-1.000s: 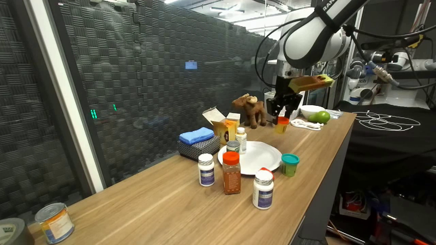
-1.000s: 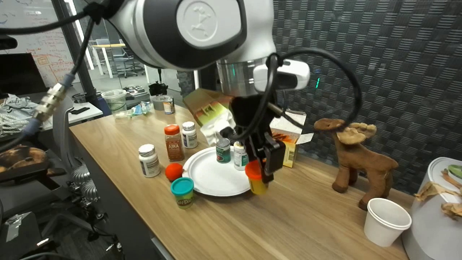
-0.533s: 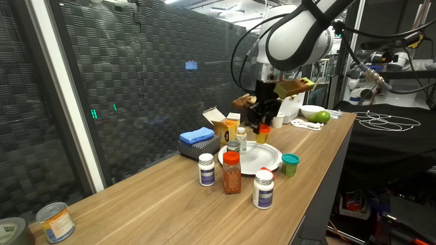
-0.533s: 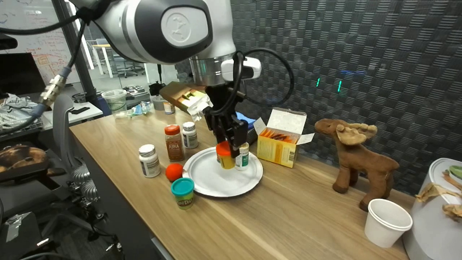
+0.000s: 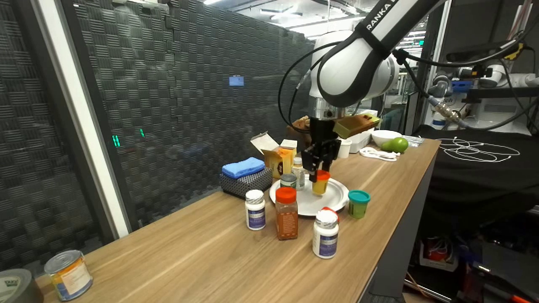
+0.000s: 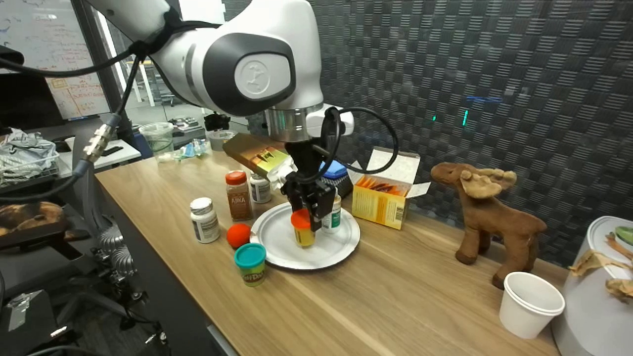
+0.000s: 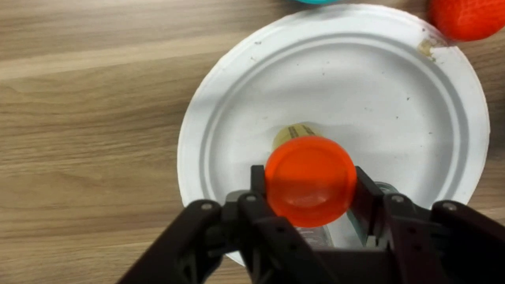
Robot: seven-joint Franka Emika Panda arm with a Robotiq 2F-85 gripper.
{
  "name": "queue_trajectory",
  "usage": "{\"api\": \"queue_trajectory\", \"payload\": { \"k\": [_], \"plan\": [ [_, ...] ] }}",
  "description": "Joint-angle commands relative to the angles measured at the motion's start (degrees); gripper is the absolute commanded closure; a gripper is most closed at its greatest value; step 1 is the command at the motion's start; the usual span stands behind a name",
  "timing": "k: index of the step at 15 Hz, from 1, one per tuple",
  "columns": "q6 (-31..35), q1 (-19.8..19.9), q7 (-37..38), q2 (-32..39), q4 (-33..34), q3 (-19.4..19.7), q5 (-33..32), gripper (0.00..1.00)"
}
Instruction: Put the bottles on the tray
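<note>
Tabletop [image 6: 420, 296]; held tub [image 7: 309, 182] inside plate [image 7: 190, 130] rim.

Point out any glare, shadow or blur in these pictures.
Wrist view: a soft highlight sits on the orange-red lid, a faint shadow falls on the white plate beside the yellow tub, and the parts of the gripper nearest the camera look soft; both exterior views: green marks glow on the dark wall; an exterior view: ceiling lights shine brightly at the top.

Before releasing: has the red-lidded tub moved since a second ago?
Yes: in an exterior view, the tub moved left, from the right edge of the white plate to over its middle.
</note>
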State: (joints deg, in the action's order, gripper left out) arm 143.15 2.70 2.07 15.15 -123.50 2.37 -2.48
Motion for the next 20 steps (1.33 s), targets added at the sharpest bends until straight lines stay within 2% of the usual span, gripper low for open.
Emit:
{"api": "queue_trajectory", "payload": {
  "k": [1, 11, 12, 16, 20],
  "plan": [
    [0.29, 0.51, -0.96, 2.75, 3.93, 0.29, 0.97, 0.71],
    [2.0, 0.53, 0.26, 7.56, 9.42, 2.57, -1.44, 0.71],
    [1.28, 1.02, -0.69, 7.3, 9.49, 2.3, -0.61, 0.27],
    [0.71, 2.5, -3.05, 5.21, 8.08, 1.31, 1.71, 0.01],
    [0.67, 3.12, -4.21, 1.54, 5.9, 1.29, 2.85, 0.0]
  ]
}}
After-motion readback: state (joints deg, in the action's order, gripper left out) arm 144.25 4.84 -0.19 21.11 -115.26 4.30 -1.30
